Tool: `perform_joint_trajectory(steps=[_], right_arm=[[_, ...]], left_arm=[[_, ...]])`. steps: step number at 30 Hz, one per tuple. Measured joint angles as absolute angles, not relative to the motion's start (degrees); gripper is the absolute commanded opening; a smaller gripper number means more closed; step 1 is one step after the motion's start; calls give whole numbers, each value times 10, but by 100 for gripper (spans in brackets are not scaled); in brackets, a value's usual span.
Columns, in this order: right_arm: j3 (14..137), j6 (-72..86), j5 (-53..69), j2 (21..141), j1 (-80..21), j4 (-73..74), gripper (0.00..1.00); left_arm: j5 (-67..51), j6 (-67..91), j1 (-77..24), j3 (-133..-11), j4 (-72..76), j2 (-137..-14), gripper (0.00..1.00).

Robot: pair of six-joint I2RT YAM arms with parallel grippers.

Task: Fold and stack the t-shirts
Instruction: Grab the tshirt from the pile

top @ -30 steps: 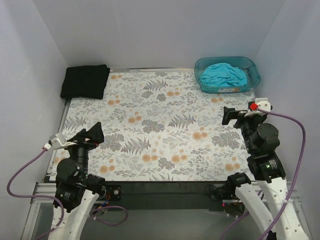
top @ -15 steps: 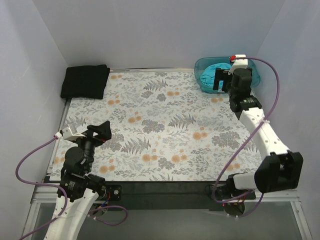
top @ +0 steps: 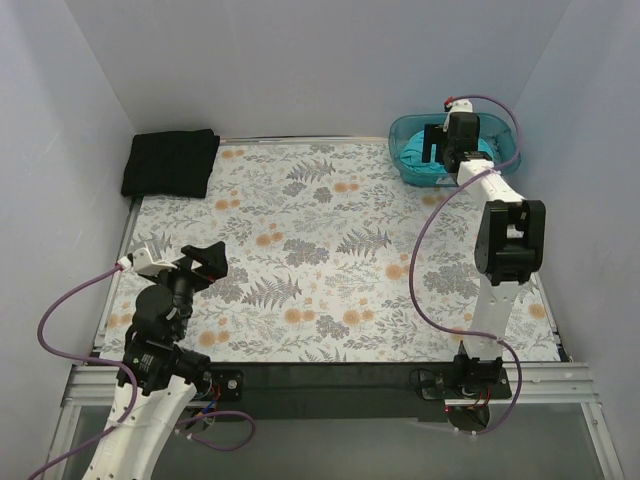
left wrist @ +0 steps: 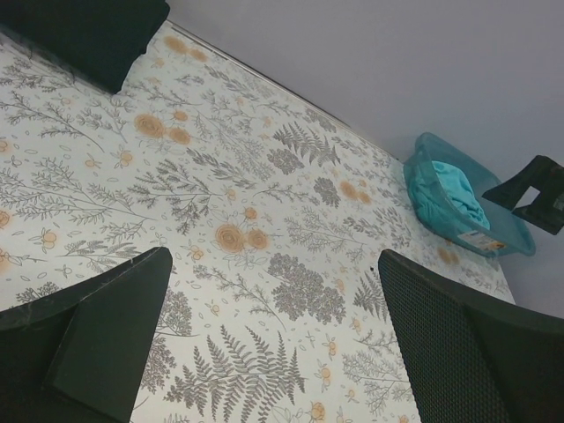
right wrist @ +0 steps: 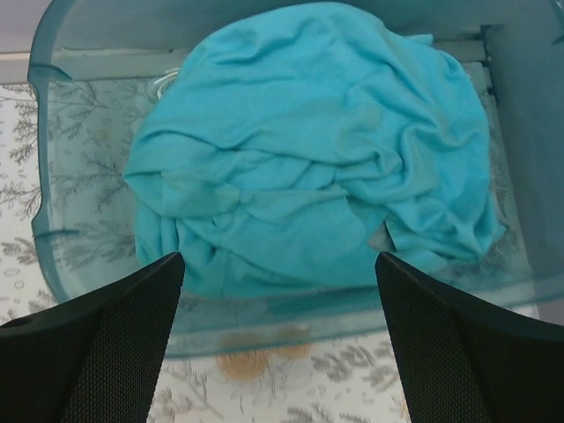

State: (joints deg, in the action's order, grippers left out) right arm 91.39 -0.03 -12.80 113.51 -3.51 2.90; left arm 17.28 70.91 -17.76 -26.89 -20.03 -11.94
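Observation:
A crumpled turquoise t-shirt (right wrist: pixel 308 150) fills the teal tub (right wrist: pixel 53 115) at the table's back right (top: pixel 412 160). My right gripper (right wrist: pixel 278 260) hovers open just above the tub's near wall, with the shirt between and beyond its fingers and nothing gripped. From above, the right gripper (top: pixel 440 155) covers part of the shirt. A folded black t-shirt (top: pixel 170 162) lies at the back left corner. My left gripper (top: pixel 205 262) stands open over the front left of the table, holding nothing. The left wrist view shows the black t-shirt (left wrist: pixel 79 31) and the turquoise t-shirt (left wrist: pixel 445 194).
The table wears a floral cloth (top: pixel 320 250). Grey walls close in the back and both sides. The tub (top: pixel 505 150) sits tight in the back right corner. My right arm stretches along the table's right edge.
My right arm has swung from the front right out to the back and now hangs over the tub. The left gripper has edged slightly right and stays open.

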Motion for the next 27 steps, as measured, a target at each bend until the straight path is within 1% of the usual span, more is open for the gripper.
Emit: perform_joint_trajectory(steps=[9,14,16,17,18,20,21,22,23,24,27], right_arm=[[1083,-21,-99,1314,-35,36,80],[1132,-19,-78,1378,-34,44,79],[1138,-19,-70,1394,-34,46,74],[1142,-18,-65,1403,-34,47,71],[1143,-16,-62,1407,-34,47,54],[1148,-14,-54,1411,-34,46,38],[1151,-17,-51,1411,-34,48,22],[1154,-16,-50,1411,-34,48,11],[1156,-16,-49,1411,-34,48,3],[1157,-16,-50,1411,-34,48,1],[1162,-24,-50,1410,-33,52,1]], left_arm=[[166,708,-178,-269,-200,-138,98],[163,708,-178,-269,-200,-148,98],[162,708,-178,-269,-200,-152,98],[161,707,-178,-269,-200,-153,98],[161,707,-178,-269,-200,-154,98],[160,707,-178,-269,-199,-155,98],[160,707,-178,-269,-199,-156,97],[160,707,-178,-269,-199,-156,97],[160,707,-178,-269,-199,-156,97],[160,707,-178,-269,-199,-156,97],[160,707,-178,-269,-199,-156,97]])
